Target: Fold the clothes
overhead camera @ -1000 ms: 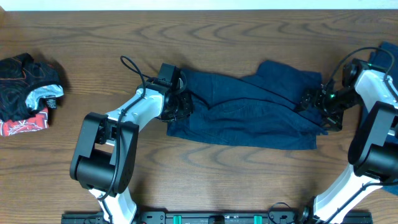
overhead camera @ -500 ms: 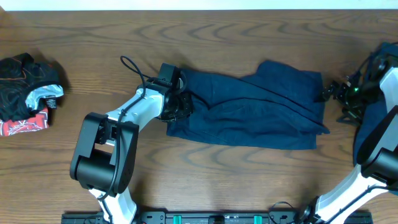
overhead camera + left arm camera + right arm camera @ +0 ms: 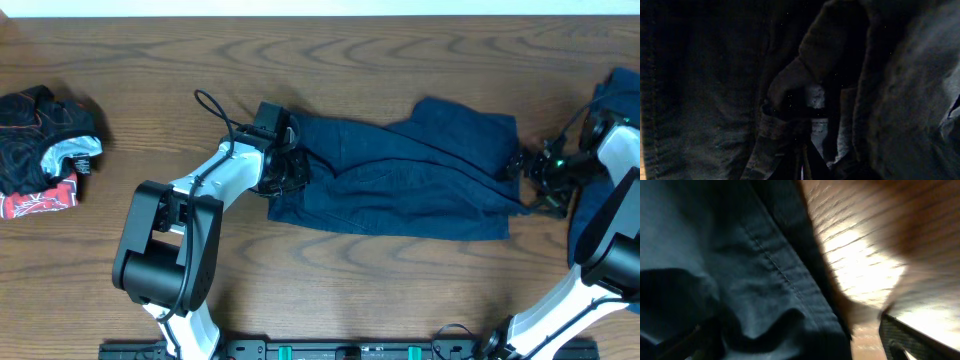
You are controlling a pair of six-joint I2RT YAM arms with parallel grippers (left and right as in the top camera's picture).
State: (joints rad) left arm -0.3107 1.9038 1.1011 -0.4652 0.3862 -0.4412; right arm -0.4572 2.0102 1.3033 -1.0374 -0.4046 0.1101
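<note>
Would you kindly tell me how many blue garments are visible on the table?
2. The navy shorts lie spread in the centre; another blue piece sits at the far right edge, partly cut off by the frame. The bundled pile at left may hide more.

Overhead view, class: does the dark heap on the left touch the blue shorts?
No: bare table separates the heap from the shorts, which lie mid-table.
</note>
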